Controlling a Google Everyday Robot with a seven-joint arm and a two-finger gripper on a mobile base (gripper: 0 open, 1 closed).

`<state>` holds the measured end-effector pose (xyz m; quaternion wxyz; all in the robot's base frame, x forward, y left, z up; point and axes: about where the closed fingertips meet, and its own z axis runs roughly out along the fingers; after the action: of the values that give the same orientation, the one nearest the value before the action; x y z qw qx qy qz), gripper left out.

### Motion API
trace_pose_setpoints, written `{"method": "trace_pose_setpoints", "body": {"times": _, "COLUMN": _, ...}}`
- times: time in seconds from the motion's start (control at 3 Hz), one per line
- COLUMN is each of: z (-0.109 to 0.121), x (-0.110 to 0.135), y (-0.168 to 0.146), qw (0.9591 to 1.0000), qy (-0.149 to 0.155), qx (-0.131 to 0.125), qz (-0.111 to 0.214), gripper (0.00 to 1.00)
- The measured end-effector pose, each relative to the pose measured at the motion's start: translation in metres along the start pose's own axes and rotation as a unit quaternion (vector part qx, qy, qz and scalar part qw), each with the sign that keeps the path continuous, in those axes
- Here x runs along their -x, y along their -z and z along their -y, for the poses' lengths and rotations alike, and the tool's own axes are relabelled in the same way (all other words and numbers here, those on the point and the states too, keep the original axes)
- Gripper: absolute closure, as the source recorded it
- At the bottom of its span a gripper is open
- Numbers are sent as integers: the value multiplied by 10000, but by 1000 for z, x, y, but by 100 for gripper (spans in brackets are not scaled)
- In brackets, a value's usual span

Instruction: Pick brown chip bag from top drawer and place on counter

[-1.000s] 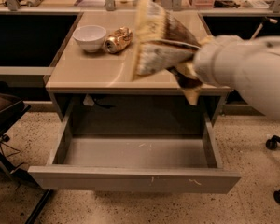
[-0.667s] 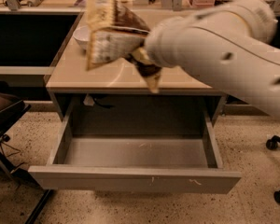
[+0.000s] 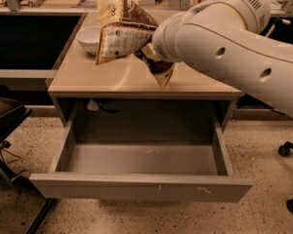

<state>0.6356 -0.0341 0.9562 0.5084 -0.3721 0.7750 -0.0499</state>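
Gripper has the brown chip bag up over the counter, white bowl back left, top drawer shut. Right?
No, the top drawer is pulled open, per the camera view. Rest stands: gripper holds the brown chip bag above the counter, white bowl back left.

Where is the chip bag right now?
Held in the gripper, the chip bag hangs above the counter, next to the white bowl, with the open drawer below.

arm [image 3: 234, 43]: cream-white glossy shell; thick, rounded links | top joint: short row of dark vent slots | long link: two small dark round holes | gripper [image 3: 149, 61]: dark; at the arm's tip above the counter [image 3: 112, 79]; mostly hidden by the brown chip bag [image 3: 119, 28]
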Motion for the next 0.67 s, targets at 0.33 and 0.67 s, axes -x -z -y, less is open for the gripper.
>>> {"method": "trace_pose_setpoints", "body": {"times": 0.33, "z": 61, "x": -23, "y": -46, "qw": 9972, "qy": -61, "qx": -496, "qz": -564, "gripper": 100}}
{"method": "trace_pose_setpoints", "body": {"times": 0.67, "z": 131, "x": -45, "y": -84, "qw": 9876, "qy": -171, "qx": -1144, "qz": -1066, "gripper": 100}}
